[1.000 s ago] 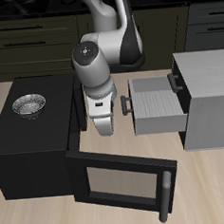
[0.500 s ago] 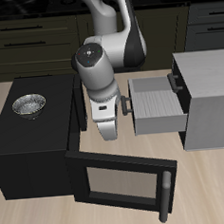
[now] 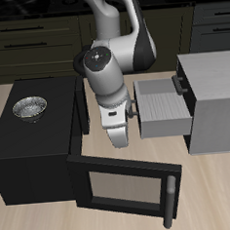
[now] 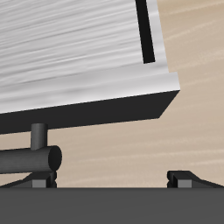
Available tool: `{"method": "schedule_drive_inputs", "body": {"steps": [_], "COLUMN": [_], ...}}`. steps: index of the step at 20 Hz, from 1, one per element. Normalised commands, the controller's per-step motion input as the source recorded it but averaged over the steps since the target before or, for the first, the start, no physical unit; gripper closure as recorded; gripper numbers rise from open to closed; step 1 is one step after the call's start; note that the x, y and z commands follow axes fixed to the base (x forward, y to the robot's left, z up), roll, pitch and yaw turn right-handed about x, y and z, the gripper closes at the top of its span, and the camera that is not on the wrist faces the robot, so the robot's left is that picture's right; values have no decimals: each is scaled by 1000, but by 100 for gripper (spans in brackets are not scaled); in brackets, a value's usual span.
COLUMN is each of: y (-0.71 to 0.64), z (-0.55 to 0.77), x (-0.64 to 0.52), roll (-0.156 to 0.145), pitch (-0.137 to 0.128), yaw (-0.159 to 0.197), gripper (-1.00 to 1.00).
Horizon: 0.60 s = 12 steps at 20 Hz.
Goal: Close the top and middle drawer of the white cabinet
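The white cabinet (image 3: 219, 91) stands on the table. Its middle drawer (image 3: 163, 109) is pulled far out. The top drawer (image 3: 180, 82) above it is shut, and its dark handle shows. My gripper (image 3: 130, 114) is at the middle drawer's front, by the handle. In the wrist view the drawer's pale front (image 4: 79, 52) fills the upper left of the frame. Its dark bar handle (image 4: 31, 160) lies close to one fingertip (image 4: 39, 180). The gripper (image 4: 114, 178) is open with the fingers wide apart, holding nothing.
A black box (image 3: 31, 143) stands beside the arm with a metal bowl (image 3: 30, 108) on top. Its glass-paned door (image 3: 123, 187) hangs open toward the table's front edge, just below the gripper. Dark counter cabinets (image 3: 33, 40) line the back.
The arm has shifted toward the middle drawer's front and a little toward the table's front edge. The middle drawer looks pushed in slightly.
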Motion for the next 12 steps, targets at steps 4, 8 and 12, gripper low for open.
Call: {"method": "schedule_drive_inputs", "body": {"steps": [4,8,12], "y": [244,191,244], "z": [25,2,14], "x": [121,68,38], "roll": [36,27,29], "pitch": [-32,-19,-18], "yaw": [-10,-11,4], "gripper": [-100,-100,-100]}}
